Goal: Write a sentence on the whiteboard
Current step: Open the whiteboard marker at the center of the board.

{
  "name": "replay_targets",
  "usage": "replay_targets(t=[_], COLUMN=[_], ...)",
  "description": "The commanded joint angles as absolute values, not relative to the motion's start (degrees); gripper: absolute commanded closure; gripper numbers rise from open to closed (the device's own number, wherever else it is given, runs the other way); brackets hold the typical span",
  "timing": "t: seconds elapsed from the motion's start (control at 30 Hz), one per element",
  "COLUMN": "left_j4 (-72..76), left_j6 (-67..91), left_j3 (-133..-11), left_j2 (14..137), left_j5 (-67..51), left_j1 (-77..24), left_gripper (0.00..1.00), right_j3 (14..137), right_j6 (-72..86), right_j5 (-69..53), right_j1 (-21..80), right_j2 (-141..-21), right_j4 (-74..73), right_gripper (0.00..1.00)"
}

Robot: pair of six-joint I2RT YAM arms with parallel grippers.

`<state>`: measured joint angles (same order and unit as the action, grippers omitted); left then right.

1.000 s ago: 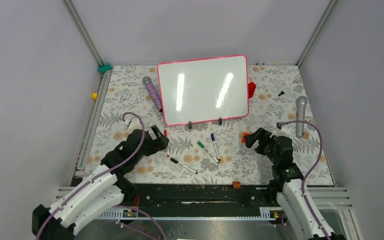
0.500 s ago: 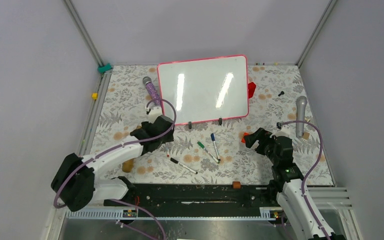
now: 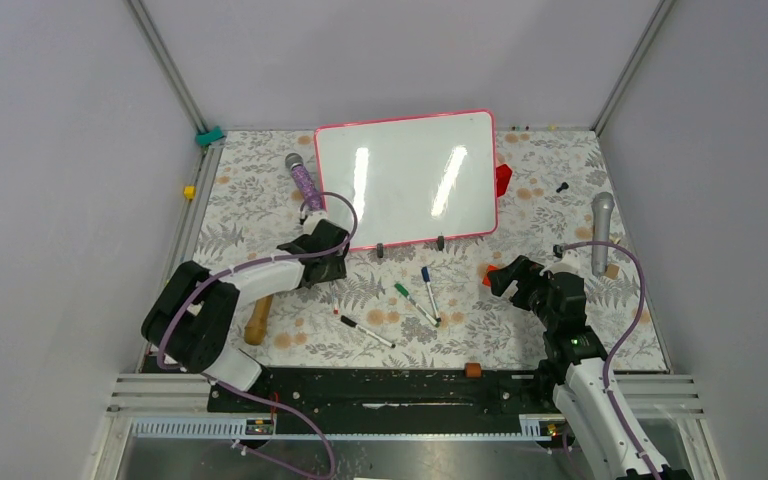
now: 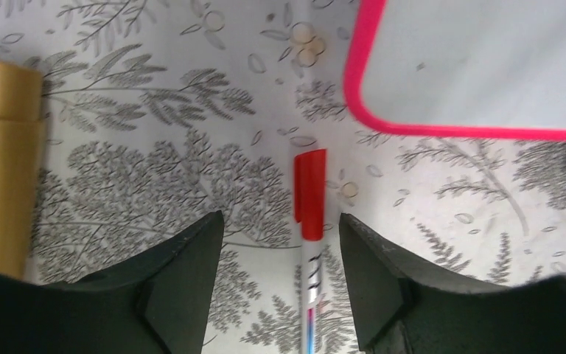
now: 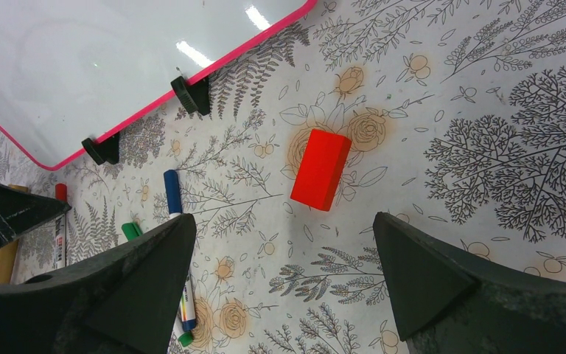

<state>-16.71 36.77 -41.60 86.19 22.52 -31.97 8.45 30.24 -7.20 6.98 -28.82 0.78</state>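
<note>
The whiteboard [image 3: 405,180] leans at the back, pink-framed and blank; no sentence shows on it. Its corner is in the left wrist view [image 4: 486,66] and its clipped edge in the right wrist view [image 5: 118,59]. My left gripper [image 3: 330,262] is open by the board's lower left corner. In the left wrist view the left gripper [image 4: 280,218] straddles a red-capped marker [image 4: 309,195] that lies on the table, touching neither finger. My right gripper [image 3: 505,275] is open and empty, and in the right wrist view this gripper [image 5: 284,258] sits just short of a red block [image 5: 320,169].
Blue [image 3: 428,285], green [image 3: 412,300] and black [image 3: 367,331] markers lie in front of the board. A purple microphone [image 3: 305,185] lies left of the board, a grey one [image 3: 601,230] at the right. A wooden cylinder [image 3: 257,318] lies beside the left arm.
My left arm has lowered its gripper by the board's lower left corner, over the red marker, uncovering the wooden cylinder. The right arm has not moved.
</note>
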Motion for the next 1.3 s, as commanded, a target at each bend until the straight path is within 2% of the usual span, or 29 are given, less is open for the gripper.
replay_targets(t=[0.0, 0.17, 0.23, 0.33, 0.37, 0.57, 0.83, 1.07, 1.27], left_j4=[-13.24, -12.2, -11.73, -10.98, -10.94, -13.14, -12.74, -12.37, -3.96], left_j6=[35.55, 36.24, 36.56, 36.99, 37.09, 39.1, 41.55, 42.77, 48.91], left_j3=[-44.63, -44.29, -43.79, -42.59, -42.31, -41.03, -36.23, -33.96, -30.33], left_j2=[88.74, 89.93, 89.71, 88.59, 88.03, 82.8, 68.0, 57.47, 48.99], left_j5=[18.64, 17.01, 16.76, 16.84, 16.89, 16.41, 10.52, 4.17, -6.12], left_j1=[-31.33, -31.36, -31.33, -31.31, -31.32, -31.25, -30.53, -30.24, -28.68], left_gripper=[0.41, 0.57, 0.69, 0.95, 0.98, 1.0, 1.0, 1.0, 1.0], right_j3=[10.02, 10.02, 10.0, 9.98, 10.0, 9.98, 12.69, 9.27, 10.54], right_j6=[29.79, 29.79, 29.79, 29.77, 29.72, 30.15, 31.54, 39.93, 41.56], right_j5=[-8.04, -7.85, -7.79, -7.69, -7.75, -7.39, -5.27, -4.38, -16.7], right_j1=[7.25, 7.22, 7.23, 7.16, 7.2, 7.14, 7.12, 7.13, 7.13], right_j2=[-28.61, -28.41, -28.38, -28.3, -28.33, -28.41, -29.76, -22.48, -22.84], right_j4=[2.65, 2.59, 2.55, 2.47, 2.47, 2.79, -0.48, -0.53, 5.07], right_gripper=[0.01, 0.01, 0.01, 0.01, 0.01, 0.01, 0.01, 0.01, 0.01])
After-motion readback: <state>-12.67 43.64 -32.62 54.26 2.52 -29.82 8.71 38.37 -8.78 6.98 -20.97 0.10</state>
